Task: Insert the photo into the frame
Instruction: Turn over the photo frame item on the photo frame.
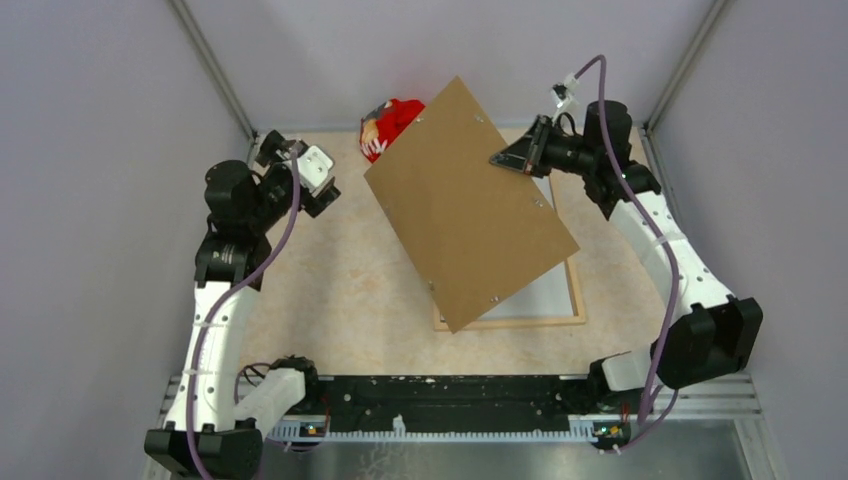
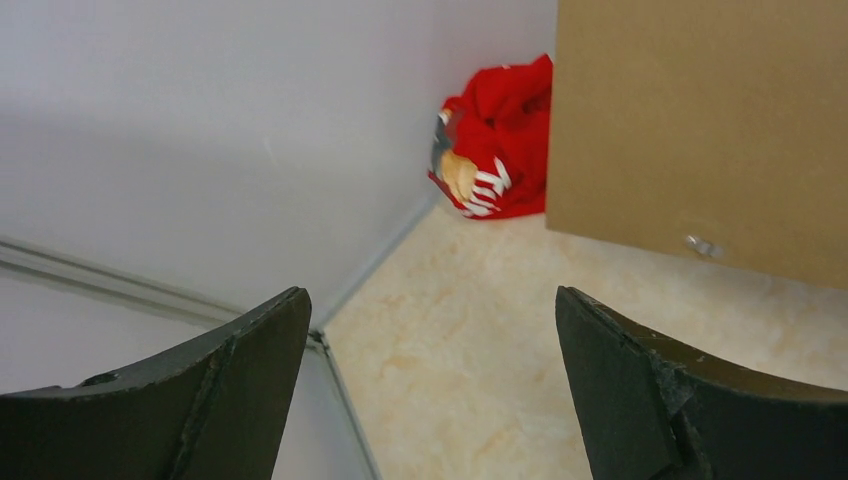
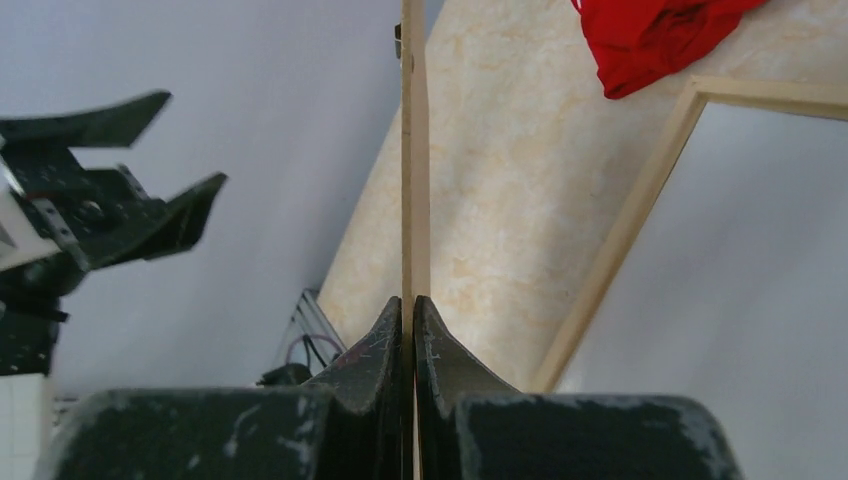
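Top external: closing step. Right hand (image 1: 502, 158) clamped on plain brown backing board (image 1: 470, 215), held aslant above thin light-wood rectangular frame (image 1: 530, 322) flat on desk (image 1: 330, 290). Left hand (image 2: 430, 300) spread, empty. Photo seemingly face down in frame, white back showing. Next, probably: lower board onto frame.

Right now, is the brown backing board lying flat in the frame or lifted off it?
Lifted: the right end effector pinches the backing board, holding it tilted over the frame.
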